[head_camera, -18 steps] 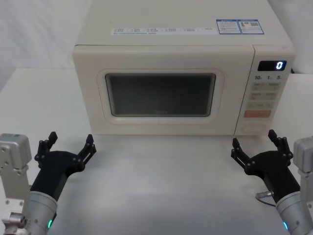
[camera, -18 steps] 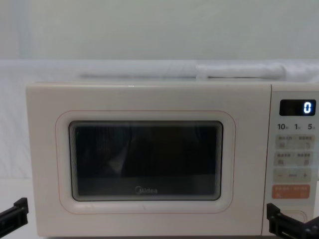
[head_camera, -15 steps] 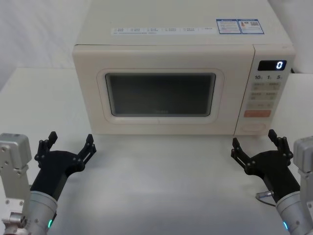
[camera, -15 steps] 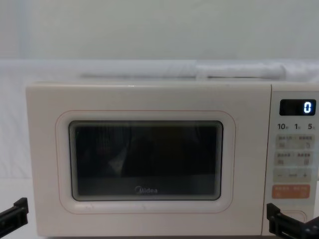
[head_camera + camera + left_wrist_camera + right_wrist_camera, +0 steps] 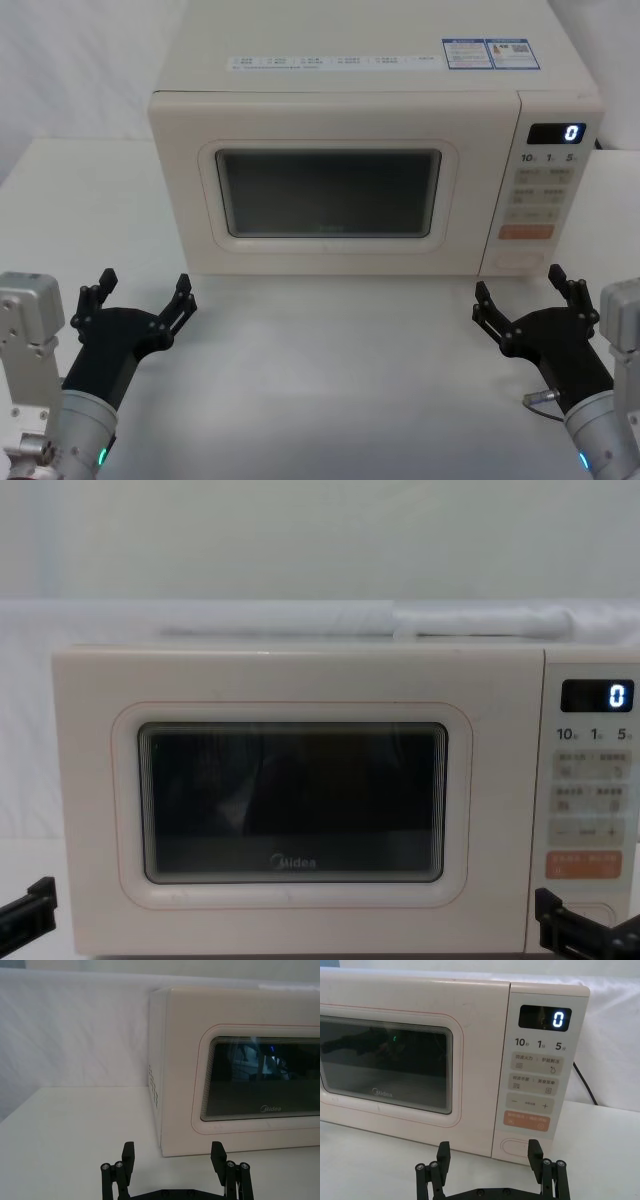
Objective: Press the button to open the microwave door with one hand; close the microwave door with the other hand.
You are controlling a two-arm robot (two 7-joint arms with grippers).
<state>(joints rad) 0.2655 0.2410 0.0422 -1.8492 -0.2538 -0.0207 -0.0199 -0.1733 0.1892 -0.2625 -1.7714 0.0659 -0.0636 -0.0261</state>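
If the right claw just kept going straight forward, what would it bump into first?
Probably the control panel, low down near the button. The right gripper is open and points at that spot, though depth is hard to judge.

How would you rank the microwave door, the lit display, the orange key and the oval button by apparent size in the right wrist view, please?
1. microwave door
2. display
3. orange key and oval button: alike.

Microwave door (image 5: 325,190) shut — cream oval button (image 5: 515,1146) unpressed.

No visible change: tools, door, button all unmoved.
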